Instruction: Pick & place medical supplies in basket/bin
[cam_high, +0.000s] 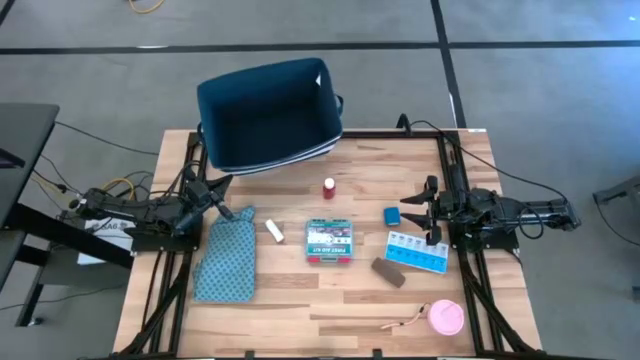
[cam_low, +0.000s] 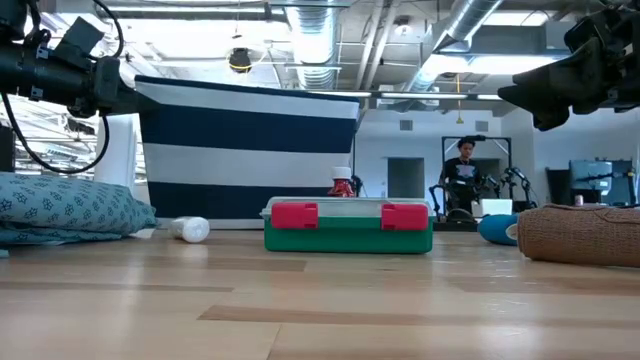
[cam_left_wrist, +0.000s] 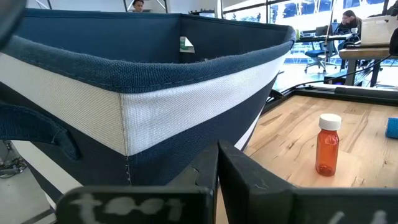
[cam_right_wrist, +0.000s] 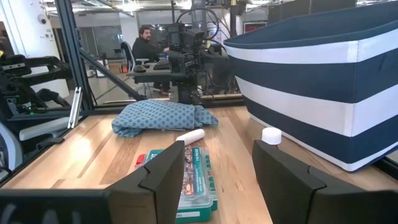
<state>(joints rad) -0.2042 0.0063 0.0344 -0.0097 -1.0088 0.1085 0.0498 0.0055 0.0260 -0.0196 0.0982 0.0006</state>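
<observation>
Since nothing is held and every item lies on the table, a first pick is judged to be pending.

Supplies: the green-white flat box (cam_high: 329, 242) is seen at table centre; the white-capped vial (cam_high: 328, 187) at its 12 o'clock, the white tube (cam_high: 274, 231) at 9, the blue block (cam_high: 392, 215), pill organiser strip (cam_high: 418, 252) and brown block (cam_high: 388, 272) at 3 to 4, the pink disc (cam_high: 445, 317) at 4 to 5.

Bin: the navy tub (cam_high: 268, 112) is set at the table's 12 o'clock edge, tilted.

Key relation: the blue block lies just at 9 o'clock of the right gripper (cam_high: 430, 212); the strip's long axis runs 10-to-4. The right arm is judged nearer.

Right gripper: jaws are held part open, empty.

Left gripper (cam_high: 222, 197): fingers are closed on nothing, beside the cloth pouch (cam_high: 226, 256).

Surface: a pale wooden tabletop (cam_high: 300, 310) is seen.

Room: a person is seated at desks beyond.
</observation>
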